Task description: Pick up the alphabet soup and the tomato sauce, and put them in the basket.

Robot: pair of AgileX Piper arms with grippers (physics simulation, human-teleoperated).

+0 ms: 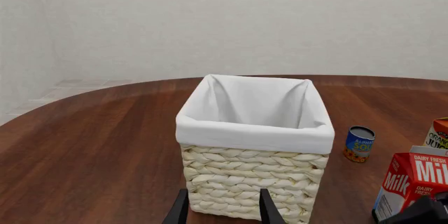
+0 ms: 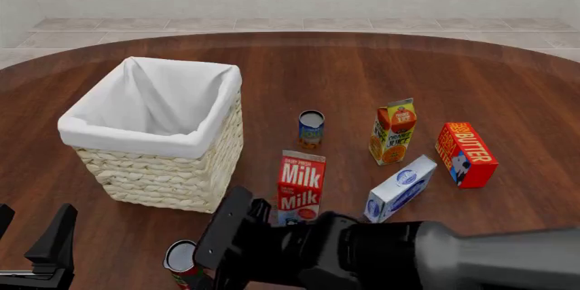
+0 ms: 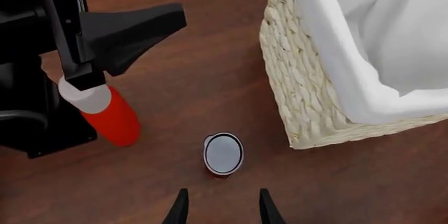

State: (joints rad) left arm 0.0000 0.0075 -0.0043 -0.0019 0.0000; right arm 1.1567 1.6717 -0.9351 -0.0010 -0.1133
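Right gripper [image 3: 220,208] open above tomato sauce [image 3: 223,153]: red label, silver top, upright near basket [image 2: 172,168] corner. Left gripper [image 1: 222,208] open facing basket. Two cans; alphabet soup [image 2: 311,129], blue-orange, right of basket. Four cartons.

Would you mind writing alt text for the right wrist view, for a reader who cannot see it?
Seen from above, the right gripper, open, hovers over the upright tomato sauce can on a dark wooden table. The basket with its white liner stands close beside the can, and part of the left arm is visible on the can's other side.
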